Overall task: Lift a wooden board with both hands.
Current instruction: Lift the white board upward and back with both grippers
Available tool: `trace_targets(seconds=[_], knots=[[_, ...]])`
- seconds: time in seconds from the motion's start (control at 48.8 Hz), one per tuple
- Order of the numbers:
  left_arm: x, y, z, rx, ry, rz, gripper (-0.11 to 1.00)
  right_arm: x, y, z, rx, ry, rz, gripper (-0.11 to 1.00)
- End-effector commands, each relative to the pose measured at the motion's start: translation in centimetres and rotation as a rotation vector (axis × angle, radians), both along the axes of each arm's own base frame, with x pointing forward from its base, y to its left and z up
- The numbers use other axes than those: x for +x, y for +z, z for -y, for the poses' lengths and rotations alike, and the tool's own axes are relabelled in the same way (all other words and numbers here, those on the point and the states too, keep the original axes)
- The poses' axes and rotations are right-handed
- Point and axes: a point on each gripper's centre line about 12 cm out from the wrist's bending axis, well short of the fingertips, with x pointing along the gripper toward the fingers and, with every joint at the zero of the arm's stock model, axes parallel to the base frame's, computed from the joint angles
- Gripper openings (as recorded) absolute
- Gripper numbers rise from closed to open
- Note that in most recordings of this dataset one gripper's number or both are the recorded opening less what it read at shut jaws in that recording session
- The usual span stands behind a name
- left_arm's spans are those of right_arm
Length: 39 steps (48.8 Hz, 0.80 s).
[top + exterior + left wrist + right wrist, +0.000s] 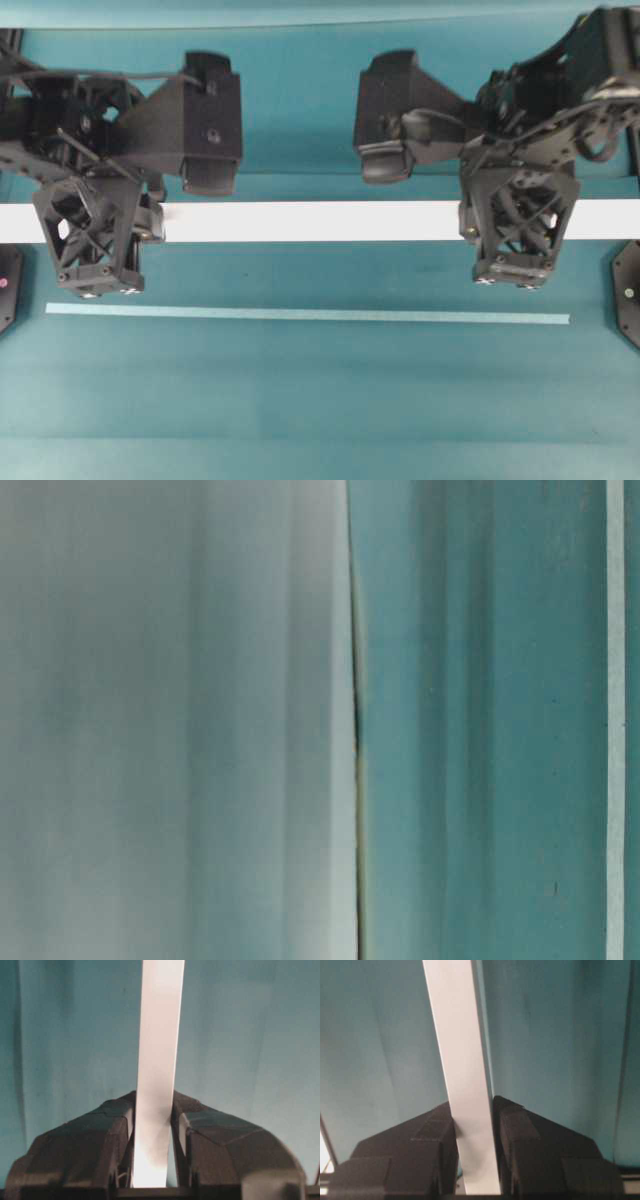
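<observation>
wooden board [310, 221] plain white, unlabelled, left claw [152, 1125] and right claw [472, 1120] each clenched on it

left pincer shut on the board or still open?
Shut: left pincer fingers press both sides of the wooden board.

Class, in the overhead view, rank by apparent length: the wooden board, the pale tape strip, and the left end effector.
1. wooden board, running past both side edges of the view
2. tape strip, somewhat shorter
3. left end effector, far shorter, though nearer the camera, so it looks enlarged
</observation>
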Motion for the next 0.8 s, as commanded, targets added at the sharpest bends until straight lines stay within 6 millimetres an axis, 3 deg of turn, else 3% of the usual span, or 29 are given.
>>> trace_targets(seconds=[0.0,0.328,0.779], knots=[[0.2,2.5,-0.2,0.005,0.007,0.068,0.17,0.4,2.0,0.3,0.0,-0.04,0.075,0.21],[0.3,5.3,-0.6,0.015,0.01,0.087,0.17,0.4,4.4,0.6,0.0,-0.048,0.142,0.21],[0.5,5.5,-0.6,0.013,0.011,0.093,0.17,0.2,4.6,0.5,0.001,-0.045,0.142,0.21]])
